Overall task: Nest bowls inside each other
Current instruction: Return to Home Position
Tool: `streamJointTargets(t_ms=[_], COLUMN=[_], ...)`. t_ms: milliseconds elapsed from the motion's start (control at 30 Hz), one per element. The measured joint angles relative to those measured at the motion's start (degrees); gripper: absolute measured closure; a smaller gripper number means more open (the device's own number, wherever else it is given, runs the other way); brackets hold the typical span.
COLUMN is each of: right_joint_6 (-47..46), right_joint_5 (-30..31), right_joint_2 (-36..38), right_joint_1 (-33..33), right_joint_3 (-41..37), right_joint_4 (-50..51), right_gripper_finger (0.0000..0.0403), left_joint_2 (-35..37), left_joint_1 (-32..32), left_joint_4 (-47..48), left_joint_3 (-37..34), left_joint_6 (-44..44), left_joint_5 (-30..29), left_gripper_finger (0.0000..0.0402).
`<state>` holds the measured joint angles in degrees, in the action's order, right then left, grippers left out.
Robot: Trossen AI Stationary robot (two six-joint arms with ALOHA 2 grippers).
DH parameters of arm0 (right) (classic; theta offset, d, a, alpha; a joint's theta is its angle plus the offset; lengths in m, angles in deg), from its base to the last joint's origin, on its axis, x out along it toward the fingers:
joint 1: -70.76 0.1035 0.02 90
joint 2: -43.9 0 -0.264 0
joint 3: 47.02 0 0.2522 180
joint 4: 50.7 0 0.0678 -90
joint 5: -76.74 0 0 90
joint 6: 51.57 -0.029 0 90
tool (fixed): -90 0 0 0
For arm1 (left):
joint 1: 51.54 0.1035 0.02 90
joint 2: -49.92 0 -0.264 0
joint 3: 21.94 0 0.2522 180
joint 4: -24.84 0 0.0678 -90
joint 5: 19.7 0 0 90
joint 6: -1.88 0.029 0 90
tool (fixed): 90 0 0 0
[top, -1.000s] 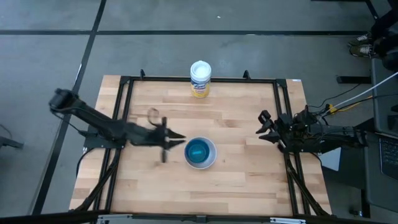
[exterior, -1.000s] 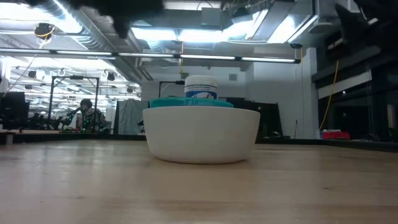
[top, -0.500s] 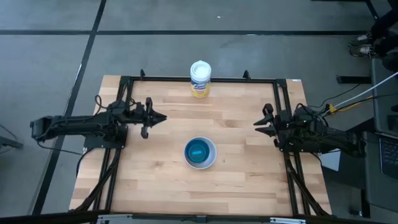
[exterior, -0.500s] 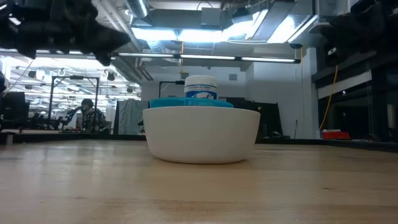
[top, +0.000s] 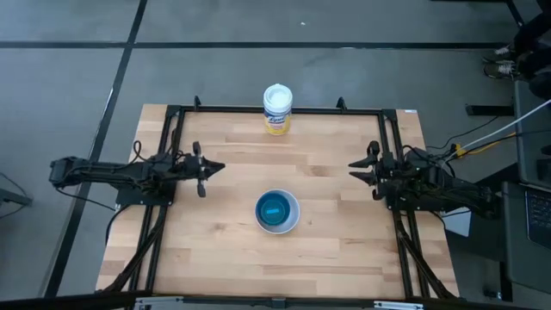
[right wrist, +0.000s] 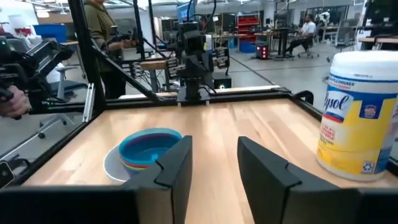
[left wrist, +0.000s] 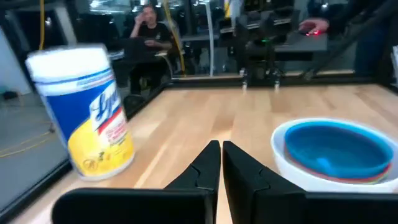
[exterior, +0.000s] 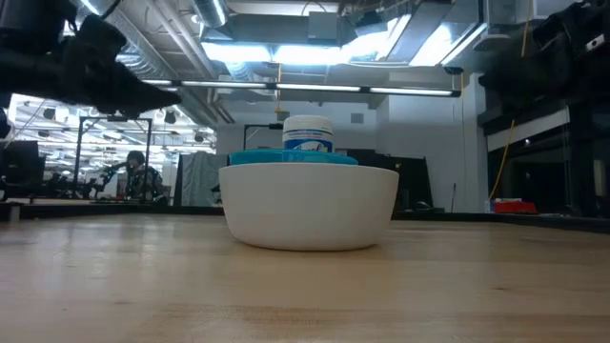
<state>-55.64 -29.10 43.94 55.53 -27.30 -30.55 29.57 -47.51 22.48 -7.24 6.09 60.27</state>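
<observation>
The bowls stand nested in one stack at the table's middle. The white bowl (top: 277, 212) rests by its base on the wood and holds the coloured ones, with a blue-teal bowl (left wrist: 339, 148) on top. The low view shows the white bowl (exterior: 310, 205) with a teal rim (exterior: 294, 157) above it. My left gripper (top: 217, 166) is shut and level. It hangs above the table's left side, left of and beyond the stack, and holds nothing. My right gripper (top: 353, 169) is open and level over the right side, pointing toward the middle, also with nothing in it.
A white canister with a yellow label (top: 277, 109) stands at the middle of the table's far edge. A black frame (top: 176, 129) runs along the left, far and right sides. Bare wood lies around the stack. People are in the room beyond the table.
My left gripper has drawn back from beside the bowl stack toward the table's left and far side, and its fingers have come together. My right gripper has turned a little in place. The bowl stack has stayed where it was.
</observation>
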Motion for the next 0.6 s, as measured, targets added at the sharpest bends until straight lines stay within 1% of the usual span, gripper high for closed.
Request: streamJointTargets(t_ms=[100,200,267,333,400,567,600], right_joint_6=[-0.2,-0.7,-2.1,-2.8,-3.0,-3.4,-3.3], right_joint_5=[0.0,0.3,1.5,1.5,1.6,6.9,7.5], right_joint_2=[0.0,0.0,0.0,0.0,0.0,-0.2,-0.2], right_joint_1=[0.0,0.0,0.0,0.0,0.1,0.2,0.6], right_joint_3=[0.0,-0.2,-1.1,-1.3,-2.0,-5.0,-5.1], right_joint_4=[1.1,4.7,5.2,2.7,-0.4,-8.3,-8.1], right_gripper_finger=[0.0270,0.0273,0.0279,0.0286,0.0293,0.0309,0.0311], left_joint_2=[2.2,4.6,6.2,7.1,8.2,9.5,9.4], left_joint_1=[-0.2,-0.2,-0.2,-0.2,-0.3,-0.3,-0.3], left_joint_4=[4.0,5.6,7.9,8.4,7.2,7.7,7.9], left_joint_3=[-0.5,-0.5,-0.5,-0.5,-0.5,-0.5,-0.5], left_joint_6=[-1.4,-1.9,-3.0,-4.0,-4.3,-5.9,-6.4], left_joint_5=[-0.7,-0.8,-2.3,-3.7,-3.9,-9.3,-9.9], left_gripper_finger=[0.0389,0.0388,0.0386,0.0385,0.0385,0.0388,0.0389])
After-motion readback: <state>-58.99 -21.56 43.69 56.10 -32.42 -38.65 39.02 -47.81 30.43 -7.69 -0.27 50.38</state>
